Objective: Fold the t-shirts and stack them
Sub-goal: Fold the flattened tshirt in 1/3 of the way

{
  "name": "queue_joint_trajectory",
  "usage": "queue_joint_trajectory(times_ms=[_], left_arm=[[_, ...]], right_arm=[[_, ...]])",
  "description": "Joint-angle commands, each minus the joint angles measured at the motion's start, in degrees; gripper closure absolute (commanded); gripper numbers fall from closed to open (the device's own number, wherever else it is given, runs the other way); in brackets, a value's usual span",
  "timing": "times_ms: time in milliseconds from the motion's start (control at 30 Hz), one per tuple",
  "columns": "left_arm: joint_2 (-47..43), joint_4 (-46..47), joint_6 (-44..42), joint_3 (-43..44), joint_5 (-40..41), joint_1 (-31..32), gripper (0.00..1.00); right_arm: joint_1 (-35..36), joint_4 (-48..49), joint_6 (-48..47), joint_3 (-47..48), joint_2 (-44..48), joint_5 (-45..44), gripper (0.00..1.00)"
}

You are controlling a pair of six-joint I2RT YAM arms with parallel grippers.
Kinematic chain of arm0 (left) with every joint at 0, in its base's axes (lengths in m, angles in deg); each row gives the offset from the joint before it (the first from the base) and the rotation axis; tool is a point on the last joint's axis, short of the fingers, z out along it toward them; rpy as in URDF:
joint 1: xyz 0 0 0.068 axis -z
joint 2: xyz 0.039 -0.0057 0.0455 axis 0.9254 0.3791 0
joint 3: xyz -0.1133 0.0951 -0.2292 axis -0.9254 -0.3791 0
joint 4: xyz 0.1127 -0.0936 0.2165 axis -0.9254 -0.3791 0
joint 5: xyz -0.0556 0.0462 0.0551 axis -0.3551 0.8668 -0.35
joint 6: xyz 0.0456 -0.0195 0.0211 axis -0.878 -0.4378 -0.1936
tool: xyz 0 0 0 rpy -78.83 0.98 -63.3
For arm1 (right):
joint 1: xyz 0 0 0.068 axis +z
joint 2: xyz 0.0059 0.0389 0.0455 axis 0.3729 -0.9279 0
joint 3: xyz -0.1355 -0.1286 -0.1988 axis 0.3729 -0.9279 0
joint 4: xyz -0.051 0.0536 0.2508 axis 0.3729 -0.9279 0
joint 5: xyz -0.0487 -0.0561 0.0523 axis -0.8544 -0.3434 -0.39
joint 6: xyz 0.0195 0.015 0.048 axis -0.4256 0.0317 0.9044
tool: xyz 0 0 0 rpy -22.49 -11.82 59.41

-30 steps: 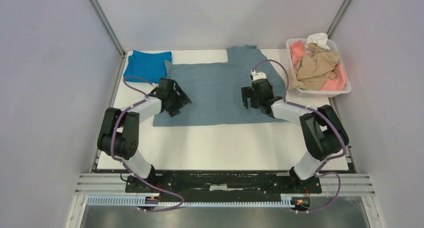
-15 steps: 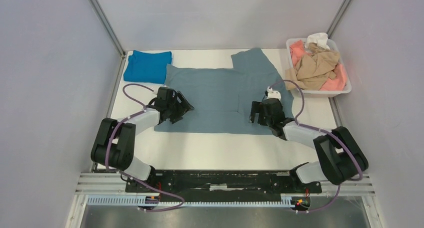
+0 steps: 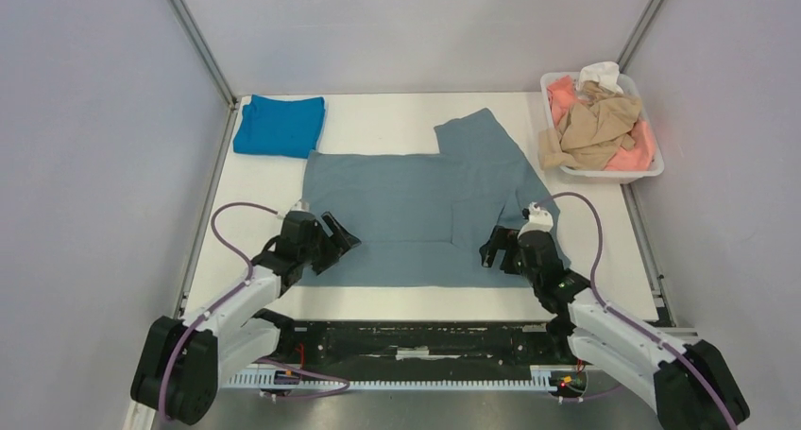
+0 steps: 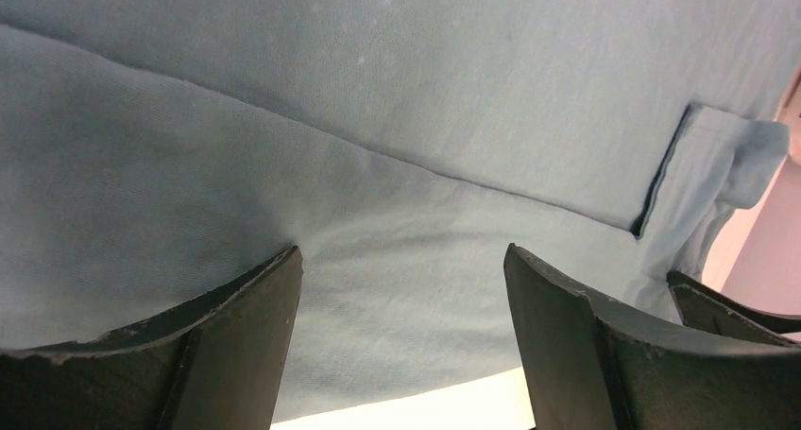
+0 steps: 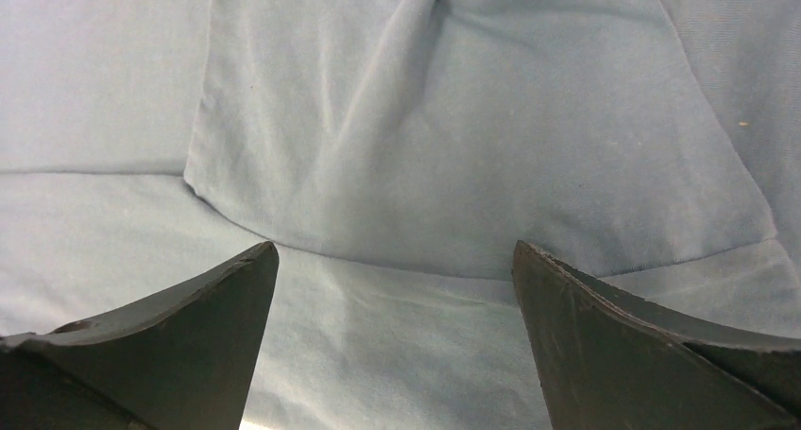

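A dusty grey-blue t-shirt (image 3: 406, 203) lies spread flat across the middle of the white table, its right part folded over with a flap reaching back. My left gripper (image 3: 341, 240) is open, its fingers pressed on the shirt's near-left corner; in the left wrist view (image 4: 401, 252) cloth (image 4: 378, 118) fills the gap between the jaws. My right gripper (image 3: 492, 251) is open on the near-right part, and in the right wrist view (image 5: 395, 248) its jaws straddle a folded edge of the shirt (image 5: 472, 118). A bright blue shirt (image 3: 280, 125) lies folded at the back left.
A white tub (image 3: 609, 174) at the back right holds crumpled tan (image 3: 590, 128), salmon-pink (image 3: 642, 148) and white (image 3: 600, 74) shirts. Grey walls close in both sides. A strip of bare table (image 3: 425, 298) lies between the shirt's hem and the arm bases.
Both arms have drawn back toward the near edge, and the grey-blue shirt has slid that way with them. Its back-left corner still touches the bright blue shirt.
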Motion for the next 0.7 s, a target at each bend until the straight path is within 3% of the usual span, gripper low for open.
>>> queue_joint_trajectory(times_ms=[0,167,367,467,667], left_arm=[[-2.38,-6.80,1.57,-4.46,0.90,0.74,0.14],[-6.99,-5.84,4.69,-7.74,-2.77,2.13,0.14],[-14.16,-16.01,6.05,-4.71,1.51,4.44,0.13],[-17.08,-17.86,4.43,-3.91,3.94,4.66,0.13],[-15.84,-15.64,-0.15,0.69,2.32,4.68,0.13]], right_arm=[[1.71,-18.62,4.88,-4.57,7.84,-0.34,0.02],[1.90,-26.05,6.02,-5.18,15.93,0.19,0.02],[2.12,-28.99,6.26,-3.96,20.95,1.57,0.02],[2.11,-32.13,5.83,-1.10,22.17,-0.11,0.02],[2.09,-29.64,3.89,3.40,23.07,-1.83,0.02]])
